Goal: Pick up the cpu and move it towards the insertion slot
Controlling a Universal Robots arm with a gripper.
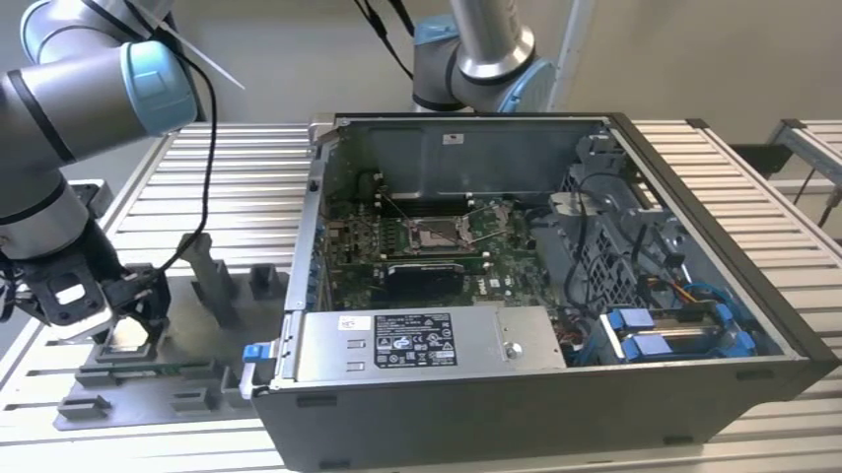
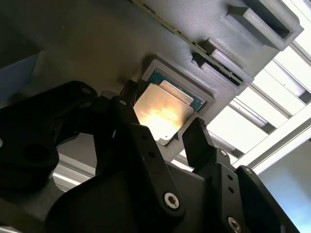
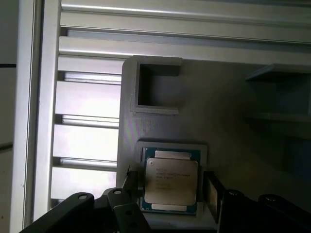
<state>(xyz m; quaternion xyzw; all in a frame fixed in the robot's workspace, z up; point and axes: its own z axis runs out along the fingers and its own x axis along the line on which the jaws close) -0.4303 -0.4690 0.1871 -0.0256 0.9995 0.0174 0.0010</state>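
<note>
Gripper (image 3: pixel 170 188) is down over the cpu (image 3: pixel 171 180), jaws spread narrowly with a finger (image 3: pixel 211 190) just off each side. Cpu lies flat in its grey fixture (image 3: pixel 223 121) nest. Slot (image 1: pixel 435 233) is in the case (image 1: pixel 526 394), well apart towards the exterior view's right.

Illegible print on the cpu (image 3: pixel 171 180) and power-supply label (image 1: pixel 394 340)
</note>
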